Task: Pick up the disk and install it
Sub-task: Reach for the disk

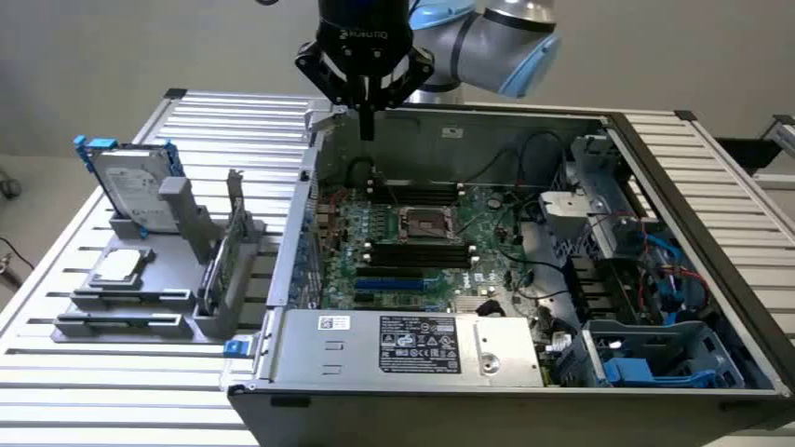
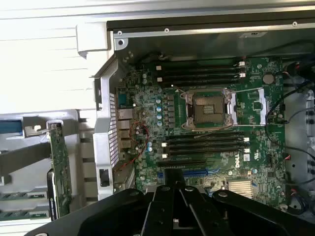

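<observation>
Your gripper [image 1: 367, 133], fingers closed on nothing, hangs over the case [image 1: 497, 130]; the disk [image 1: 129, 189] stands well off toward the exterior view's left.

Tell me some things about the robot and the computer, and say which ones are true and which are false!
1. The robot's hand hangs above the computer case. True.
2. The hand is holding the disk. False: it is shut on nothing; the disk stands upright in the grey rack.
3. The case has its lid on. False: it is open, and the motherboard shows.
4. A green circuit card stands in the rack. True.
</observation>
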You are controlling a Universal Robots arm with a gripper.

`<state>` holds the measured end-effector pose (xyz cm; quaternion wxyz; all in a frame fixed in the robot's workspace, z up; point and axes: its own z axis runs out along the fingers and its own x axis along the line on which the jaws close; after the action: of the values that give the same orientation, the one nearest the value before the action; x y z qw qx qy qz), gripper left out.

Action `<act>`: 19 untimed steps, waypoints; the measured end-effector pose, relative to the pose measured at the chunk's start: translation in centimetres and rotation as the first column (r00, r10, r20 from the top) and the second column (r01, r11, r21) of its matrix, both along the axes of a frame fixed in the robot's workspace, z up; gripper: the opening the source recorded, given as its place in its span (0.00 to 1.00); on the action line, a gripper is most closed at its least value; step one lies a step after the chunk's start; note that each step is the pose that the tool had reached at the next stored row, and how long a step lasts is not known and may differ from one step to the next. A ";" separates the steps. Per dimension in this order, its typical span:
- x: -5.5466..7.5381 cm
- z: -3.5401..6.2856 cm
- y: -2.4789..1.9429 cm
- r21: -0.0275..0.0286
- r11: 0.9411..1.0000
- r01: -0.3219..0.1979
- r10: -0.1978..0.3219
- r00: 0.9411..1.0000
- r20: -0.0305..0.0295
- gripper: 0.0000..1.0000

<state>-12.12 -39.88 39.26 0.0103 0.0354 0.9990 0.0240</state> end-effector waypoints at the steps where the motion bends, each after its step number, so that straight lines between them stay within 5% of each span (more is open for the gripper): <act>1: 0.0 0.00 0.00 0.000 1.000 0.000 0.000 1.000 0.000 0.11; 14: 0.0 0.00 0.02 0.000 1.000 0.000 0.000 1.000 0.000 0.11; 19: -1.7 0.00 1.05 0.000 1.000 0.000 0.000 1.000 0.000 0.11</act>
<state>-13.80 -38.83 39.26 0.0104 0.0353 0.9990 0.0239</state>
